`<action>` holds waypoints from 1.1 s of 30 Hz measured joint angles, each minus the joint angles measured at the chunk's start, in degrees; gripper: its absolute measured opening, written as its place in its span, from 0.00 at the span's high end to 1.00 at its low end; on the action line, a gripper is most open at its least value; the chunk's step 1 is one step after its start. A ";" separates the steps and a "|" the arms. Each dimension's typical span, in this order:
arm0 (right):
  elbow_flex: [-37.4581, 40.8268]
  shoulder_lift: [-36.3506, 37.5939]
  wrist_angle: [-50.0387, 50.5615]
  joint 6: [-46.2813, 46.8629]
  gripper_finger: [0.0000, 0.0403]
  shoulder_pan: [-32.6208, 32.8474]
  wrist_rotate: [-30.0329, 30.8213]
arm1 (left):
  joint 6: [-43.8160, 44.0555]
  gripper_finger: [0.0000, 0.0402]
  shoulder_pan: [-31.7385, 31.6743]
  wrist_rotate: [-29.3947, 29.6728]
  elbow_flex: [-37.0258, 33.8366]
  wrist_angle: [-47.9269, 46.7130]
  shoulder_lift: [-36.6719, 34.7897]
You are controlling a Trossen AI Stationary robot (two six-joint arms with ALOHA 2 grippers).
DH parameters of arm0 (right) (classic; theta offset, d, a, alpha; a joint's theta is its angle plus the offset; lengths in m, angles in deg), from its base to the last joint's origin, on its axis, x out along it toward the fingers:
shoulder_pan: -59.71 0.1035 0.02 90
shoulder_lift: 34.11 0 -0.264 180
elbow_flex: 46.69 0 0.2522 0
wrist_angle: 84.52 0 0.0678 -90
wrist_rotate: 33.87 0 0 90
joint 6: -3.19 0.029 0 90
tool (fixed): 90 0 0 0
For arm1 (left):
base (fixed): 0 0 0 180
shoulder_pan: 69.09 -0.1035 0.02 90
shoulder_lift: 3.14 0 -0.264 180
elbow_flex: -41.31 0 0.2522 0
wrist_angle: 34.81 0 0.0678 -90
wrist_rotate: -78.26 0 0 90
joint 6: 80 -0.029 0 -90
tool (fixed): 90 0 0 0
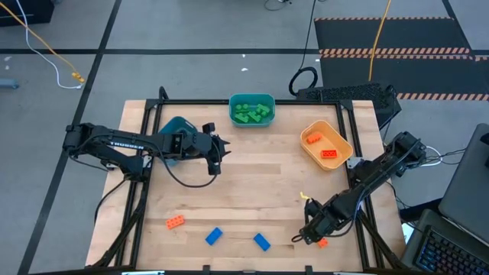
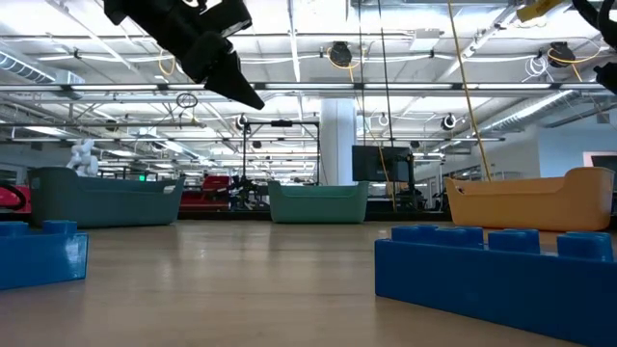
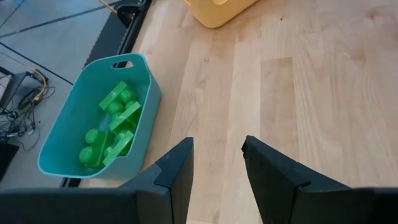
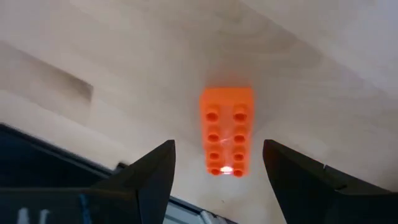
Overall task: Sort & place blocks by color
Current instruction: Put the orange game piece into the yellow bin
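my left gripper (image 1: 217, 156) hangs above the bare wood in the left half of the table (image 1: 252, 176), fingers parted with nothing between them, next to the blue bin (image 1: 177, 128); in my left wrist view the teal bin (image 3: 74, 130) sits beyond my fingers with green blocks (image 3: 115, 124) heaped inside. moving right along the near edge, an orange block (image 1: 175, 221) and two blue blocks (image 1: 213, 236) (image 1: 262, 241) lie loose on the wood, well apart from each other. further right, the orange-yellow bin (image 1: 340, 139) holds two orange blocks (image 1: 313, 139). my right gripper (image 1: 307, 235) is low at the near right corner, fingers spread wide and gripping nothing, poised over a small orange block (image 4: 226, 134) that lies flat, studs up, in from the table's edge. in my right wrist view its long axis runs straight away from me, between my two fingers (image 4: 155, 171), so closing would pinch it across its narrow width, which i judge is the better grip. the risk i see is the aim: the block lies on open wood, clear of the dark frame rail, and if i come down off centre one finger could nudge it or turn it. a shallow pinch on the smooth sides could also let it slip on the lift toward the orange-yellow bin.
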 joint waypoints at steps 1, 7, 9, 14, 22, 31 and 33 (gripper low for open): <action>0.00 -0.02 -0.38 0.17 0.42 0.24 0.02 | 0.15 0.64 0.00 0.00 0.00 0.00 0.00; -0.04 -1.07 0.81 0.54 0.42 1.52 -0.20 | 1.05 0.64 0.00 -0.11 0.00 -0.11 0.07; -0.04 -1.47 0.25 0.55 0.42 1.78 -0.24 | 1.09 0.64 0.00 -0.11 0.00 -0.41 0.24; -0.04 -2.82 -1.16 0.30 0.42 1.78 -0.09 | 0.97 0.64 0.00 -0.11 0.00 -0.58 0.26; -0.04 -6.66 -2.10 -1.91 0.44 1.78 -0.99 | 0.30 0.64 0.00 -0.10 0.00 -0.92 0.28; -0.04 -7.93 -1.67 -10.13 0.67 0.50 -1.87 | -0.48 0.64 0.00 -0.09 0.00 -0.83 0.28; -0.04 -7.49 -1.09 -12.08 0.67 -0.48 -1.62 | -0.50 0.64 0.00 -0.09 0.00 -0.83 0.28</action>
